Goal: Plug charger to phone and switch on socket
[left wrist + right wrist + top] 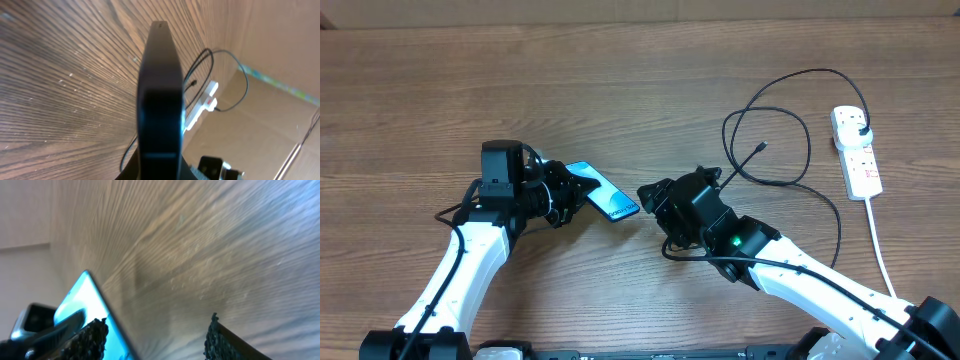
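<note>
- My left gripper (pixel 568 190) is closed tight on the phone (pixel 610 203), gripping its left end; the phone is held left of centre above the table (pixel 620 80), tilted, with its pale blue screen partly facing up
- In the left wrist view the phone (pixel 160 100) shows edge-on as a dark slab that blocks the middle of the picture
- My right gripper (pixel 646 194) sits just beside the phone's free right end with its jaws spread wide and nothing between them; the right wrist view shows bare wood between the two fingertips (pixel 93 336), with the blue screen (pixel 80 297) next to the left one
- The charger (pixel 790 75) lies in loose loops on the right half of the table; its connector tip (pixel 761 147) rests on the wood, well apart from the phone, with the right gripper's body between them
- One strand of the cable runs down alongside the right arm
- The socket (pixel 857 155) lies near the right edge, with the black plug (pixel 861 129) seated in its far end and red marks on its face
- Its white cord (pixel 882 255) trails toward me
- There is small print at the phone's lower end, but I cannot read it, and I can make out no lettering on the socket
</note>
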Motion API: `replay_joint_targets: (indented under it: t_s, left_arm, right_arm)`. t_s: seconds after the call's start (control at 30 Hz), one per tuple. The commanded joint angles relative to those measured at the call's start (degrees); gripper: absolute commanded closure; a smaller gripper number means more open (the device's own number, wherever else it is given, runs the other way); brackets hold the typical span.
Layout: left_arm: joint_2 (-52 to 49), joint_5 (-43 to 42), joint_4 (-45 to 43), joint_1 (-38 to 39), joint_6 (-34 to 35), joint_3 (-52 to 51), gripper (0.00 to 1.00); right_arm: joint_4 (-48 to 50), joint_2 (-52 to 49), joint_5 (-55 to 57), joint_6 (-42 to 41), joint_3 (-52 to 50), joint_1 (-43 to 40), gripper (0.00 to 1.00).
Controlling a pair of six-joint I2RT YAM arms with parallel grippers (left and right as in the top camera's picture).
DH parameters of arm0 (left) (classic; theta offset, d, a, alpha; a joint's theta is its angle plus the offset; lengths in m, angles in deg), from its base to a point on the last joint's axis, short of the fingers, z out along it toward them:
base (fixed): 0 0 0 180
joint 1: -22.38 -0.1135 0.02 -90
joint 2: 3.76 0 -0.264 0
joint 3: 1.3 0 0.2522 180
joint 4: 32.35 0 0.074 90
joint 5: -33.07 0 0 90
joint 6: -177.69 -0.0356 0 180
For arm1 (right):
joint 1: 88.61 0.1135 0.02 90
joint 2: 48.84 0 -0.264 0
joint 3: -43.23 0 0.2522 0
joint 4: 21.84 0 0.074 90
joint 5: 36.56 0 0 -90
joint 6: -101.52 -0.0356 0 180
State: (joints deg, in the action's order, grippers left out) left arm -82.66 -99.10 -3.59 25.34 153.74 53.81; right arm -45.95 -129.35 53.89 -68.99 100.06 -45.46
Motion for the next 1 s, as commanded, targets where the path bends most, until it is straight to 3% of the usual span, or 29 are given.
replay_joint_targets:
  t_s: [0.0, 0.13, 0.37, 0.57, 0.7, 0.8, 0.87, 0.9, 0.97]
  left_arm:
    - [0.0, -6.7, -1.2, -0.9, -3.9, 0.4, 0.96]
    - [-0.9, -12.0, -5.0, -1.2, 0.3, 0.4, 0.96]
    - [-10.1, -24.7, -22.2, -1.2, 10.4, 3.6, 0.96]
    - [-25.4, -40.2, -26.0, -0.6, 11.3, 14.0, 0.96]
    - [-28.7, -42.8, -25.9, 0.8, 11.3, 16.1, 0.96]
    - [-28.7, -43.2, -26.2, 1.4, 10.4, 16.1, 0.96]
    - [-28.7, -43.9, -26.2, 1.6, 9.4, 16.1, 0.96]
    - [-28.7, -44.7, -26.2, 1.6, 8.6, 16.1, 0.96]
    - [-28.7, -46.2, -26.2, 1.6, 7.3, 16.1, 0.96]
  right_arm:
    - [-0.3, 1.0, 5.5, 4.1, 0.4, -0.3, 0.34]
    - [-2.6, 1.0, 5.5, 4.1, 0.4, -1.9, 0.33]
    - [-5.2, 1.0, 5.5, 4.1, 0.4, -4.0, 0.32]
    - [-5.9, 1.0, 5.5, 4.1, 0.4, -5.2, 0.29]
    - [-6.9, 1.0, 5.5, 4.1, 0.4, -5.1, 0.25]
    - [-7.9, 1.0, 5.5, 4.1, 0.4, -5.1, 0.13]
    - [-8.3, 1.0, 5.6, 4.1, 0.4, -5.1, 0.12]
    - [-8.2, 0.9, 5.6, 4.1, 0.4, -5.1, 0.15]
    - [-8.7, 0.9, 6.4, 4.6, 0.4, -5.2, 0.44]
